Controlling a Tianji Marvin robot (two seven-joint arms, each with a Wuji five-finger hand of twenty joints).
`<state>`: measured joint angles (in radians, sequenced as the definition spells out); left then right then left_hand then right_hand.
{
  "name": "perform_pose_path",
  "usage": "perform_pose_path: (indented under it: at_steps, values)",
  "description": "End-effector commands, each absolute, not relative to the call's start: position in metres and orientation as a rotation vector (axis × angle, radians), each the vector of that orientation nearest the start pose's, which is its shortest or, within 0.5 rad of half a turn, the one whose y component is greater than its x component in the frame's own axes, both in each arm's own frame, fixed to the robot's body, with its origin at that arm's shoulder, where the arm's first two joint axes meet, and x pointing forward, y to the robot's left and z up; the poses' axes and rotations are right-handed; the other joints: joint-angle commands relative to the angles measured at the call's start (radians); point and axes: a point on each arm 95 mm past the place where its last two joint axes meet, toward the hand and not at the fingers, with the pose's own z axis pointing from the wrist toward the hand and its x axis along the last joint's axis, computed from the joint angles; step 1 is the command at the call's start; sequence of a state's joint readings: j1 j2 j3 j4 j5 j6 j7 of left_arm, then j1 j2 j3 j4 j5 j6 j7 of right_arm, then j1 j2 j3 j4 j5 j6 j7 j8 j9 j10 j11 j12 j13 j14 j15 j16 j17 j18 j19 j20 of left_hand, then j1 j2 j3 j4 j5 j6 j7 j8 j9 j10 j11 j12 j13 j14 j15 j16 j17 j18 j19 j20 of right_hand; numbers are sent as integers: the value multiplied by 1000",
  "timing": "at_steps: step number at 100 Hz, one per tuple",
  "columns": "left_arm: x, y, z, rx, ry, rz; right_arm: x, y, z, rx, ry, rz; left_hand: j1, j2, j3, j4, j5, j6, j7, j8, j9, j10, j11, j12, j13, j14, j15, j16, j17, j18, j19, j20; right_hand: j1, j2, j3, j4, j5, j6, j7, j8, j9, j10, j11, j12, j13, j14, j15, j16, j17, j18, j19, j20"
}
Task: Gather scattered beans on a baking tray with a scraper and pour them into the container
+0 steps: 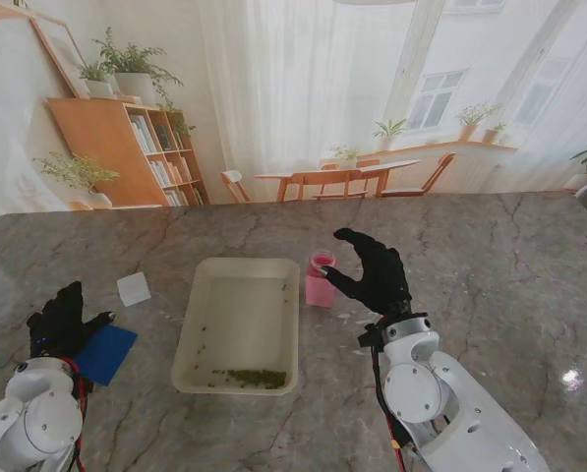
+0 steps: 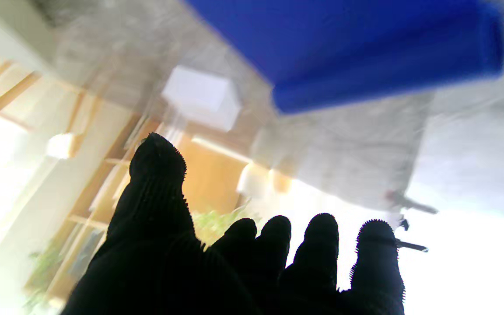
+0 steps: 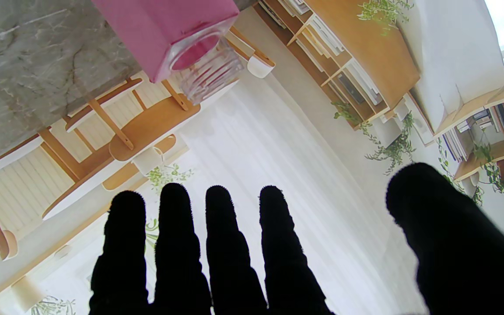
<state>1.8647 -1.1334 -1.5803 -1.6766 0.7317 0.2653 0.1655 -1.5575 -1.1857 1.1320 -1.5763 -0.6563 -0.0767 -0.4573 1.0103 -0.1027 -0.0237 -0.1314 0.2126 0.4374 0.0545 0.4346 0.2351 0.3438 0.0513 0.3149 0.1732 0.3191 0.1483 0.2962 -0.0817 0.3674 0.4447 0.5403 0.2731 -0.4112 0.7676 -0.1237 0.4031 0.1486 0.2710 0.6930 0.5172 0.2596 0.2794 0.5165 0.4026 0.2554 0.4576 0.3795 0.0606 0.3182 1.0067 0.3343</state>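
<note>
Left to right across the stand view: the black-gloved left hand [image 1: 62, 320] hovers at the near left of the grey veined marble surface [image 1: 509, 265], fingers loosely apart and holding nothing; just to its right, touching or nearly so, lies the flat blue rectangular scraper [image 1: 106, 353], which the left wrist view shows as a blurred blue slab [image 2: 352, 52] close beyond the fingertips [image 2: 158, 157]. A small white cube-shaped block [image 1: 134, 288] rests farther from me. At centre sits the cream rectangular baking tray [image 1: 273, 270], its long axis running away from me; most of the green beans [image 1: 249, 377] are heaped against its near wall, with a few strays scattered over its floor. Just beside the tray's far right corner stands the pink square-bodied container [image 1: 320, 278] with its clear open mouth. The black-gloved right hand [image 1: 375, 272] is spread wide and empty immediately right of that container, which shows at the upper left of the right wrist view [image 3: 169, 35] ahead of the fingers. The right hand is judged the nearer for the container, the left for the scraper. Behind the surface, the backdrop shows a wooden bookshelf with plants, curtains, a dining table and chairs.
</note>
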Motion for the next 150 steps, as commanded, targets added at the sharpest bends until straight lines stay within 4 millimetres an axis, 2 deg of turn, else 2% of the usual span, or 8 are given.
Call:
perform_pose_path:
  at_steps: [1,17,31,54,68,74,92,150]
  values:
    - [342,131,-324,-1607,865,-1257,394,37,-305,1318,925,1978,-4,63,-6,101,-23,40,-6,-8,-13,7,0,-15,-24,-11,-17,-10,-9,-38,-30,-29,2,23,-18,35,22,-23,14,-19,11,-16,-17,-4,16,-13,-11,18,-4,5,-12,17]
    - [344,108,-299,-1570,916,-1323,394,36,-305,1320,918,1975,6,65,-7,100,35,53,19,0,46,34,21,0,12,14,8,4,22,-28,21,-3,2,24,-18,35,22,-23,13,-19,11,-15,-17,-4,15,-13,-12,18,-4,5,-12,17]
    - [349,86,-291,-1542,1015,-1332,393,35,-305,1321,908,1973,-12,78,-12,99,116,64,82,92,154,61,60,76,79,62,75,85,55,-25,166,58,2,24,-18,35,22,-24,14,-19,11,-15,-17,-4,16,-14,-12,18,-4,5,-12,17]
    - [365,47,-292,-1501,1168,-1255,393,33,-305,1322,899,1975,-113,94,-16,98,198,74,126,192,258,81,95,162,143,116,146,183,76,-2,312,132,2,22,-18,35,24,-23,15,-19,11,-15,-18,-4,16,-13,-12,18,-4,5,-12,17]
    - [378,30,-298,-1525,1207,-1209,393,32,-305,1325,892,1976,-138,103,-16,99,208,88,121,199,260,98,87,168,134,133,141,189,62,10,315,136,2,23,-18,35,23,-23,15,-19,11,-15,-18,-4,16,-13,-12,18,-4,5,-12,17]
    - [385,24,-300,-1547,1217,-1190,393,31,-305,1326,890,1975,-137,100,-13,101,203,95,101,192,247,106,69,160,122,135,117,181,52,8,273,114,3,23,-19,35,22,-23,14,-20,12,-16,-18,-4,16,-13,-12,18,-4,5,-12,17]
    - [405,17,-310,-1574,1261,-1128,393,30,-305,1328,885,1974,-133,96,-13,102,179,113,70,164,207,120,46,131,91,137,80,155,39,7,206,78,3,23,-19,35,24,-23,15,-20,12,-16,-18,-4,17,-13,-12,18,-4,5,-12,17]
    - [451,13,-344,-1624,1394,-986,393,27,-305,1338,880,1967,-76,64,-5,109,140,130,57,129,168,127,52,118,72,130,88,152,37,3,196,76,3,23,-20,35,26,-23,15,-20,16,-17,-18,-3,18,-13,-12,19,-4,5,-12,17]
